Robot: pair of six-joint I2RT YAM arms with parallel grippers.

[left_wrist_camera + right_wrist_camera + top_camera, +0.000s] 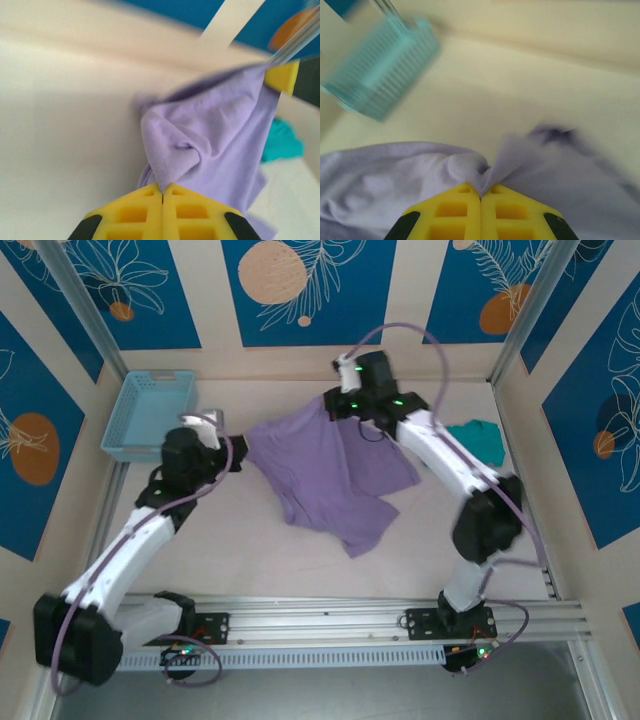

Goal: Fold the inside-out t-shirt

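The lavender inside-out t-shirt (330,475) hangs stretched between both arms over the middle of the table, its lower part trailing toward the front. My left gripper (238,452) pinches its left corner; in the left wrist view the yellow jaws (162,192) are shut on a bunched fold of the t-shirt (200,145). My right gripper (335,405) holds the far right corner; the right wrist view shows its jaws (480,194) shut on a pinch of the t-shirt (395,170).
A light blue basket (150,412) stands at the back left, blurred in the right wrist view (380,75). A teal-green garment (480,437) lies at the right behind the right arm. Blue patterned walls close in three sides.
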